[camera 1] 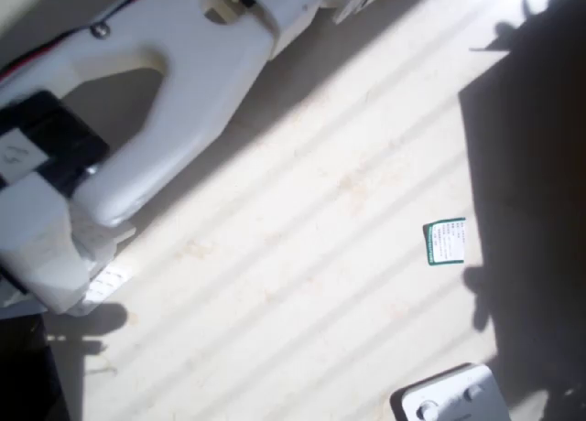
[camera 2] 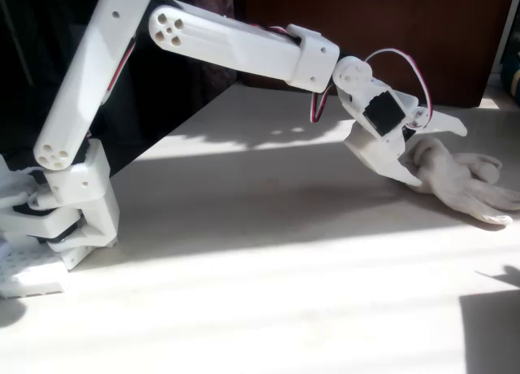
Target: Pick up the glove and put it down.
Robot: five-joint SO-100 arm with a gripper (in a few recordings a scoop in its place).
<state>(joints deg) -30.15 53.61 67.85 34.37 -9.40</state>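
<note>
fixed view: the white arm [camera 2: 236,45] reaches from its base at about 9 o'clock across to about 2 o'clock, where the gripper [camera 2: 426,158] points down and to the right over the pale table [camera 2: 268,252]. its two fingers stand spread apart, one long finger [camera 2: 443,123] sticking out toward 3 o'clock above, the other flat finger [camera 2: 386,158] slanting down toward 4 o'clock. the glove [camera 2: 463,179] lies flat on the table at about 3 o'clock, cream and knitted, its stubby fingers pointing toward 4 o'clock. its cuff end sits right between the spread fingers, touching or just beside the lower one; i cannot tell whether the upper finger touches it. the gripper has not closed on it, and the glove rests on the table.

overhead view: a part of the white arm [camera 1: 183,82] crosses from 9 o'clock up to 12 o'clock, with a black block [camera 1: 46,151] at 9 o'clock. a small green-and-white card [camera 1: 445,242] lies on the sunlit, striped table [camera 1: 302,256] at about 4 o'clock, beside the edge of a dark shadow. a white plastic piece [camera 1: 449,398] shows at the bottom edge near 5 o'clock.
</note>
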